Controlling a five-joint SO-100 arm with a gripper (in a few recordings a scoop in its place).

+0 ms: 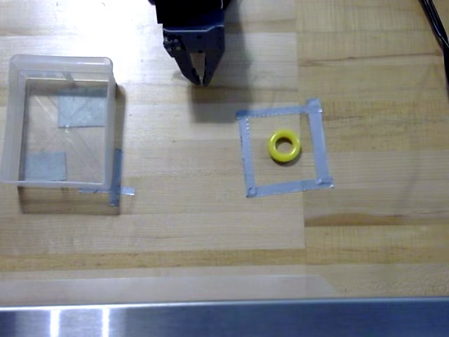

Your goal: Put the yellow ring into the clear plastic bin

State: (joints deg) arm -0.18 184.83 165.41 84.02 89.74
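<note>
Fingers closed, empty, nr top edge, yellow ring inside tape square, clear plastic bin far left.

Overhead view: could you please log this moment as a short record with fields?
ring: yellow, flat on the table, inside the tape square, right of centre
bin: clear, upright at the left, grey tape patches showing through its bottom, no ring inside
gripper: at top centre, fingertips close together, holding nothing, apart from ring and bin
table: light wood
task state: ring not yet picked up
</note>
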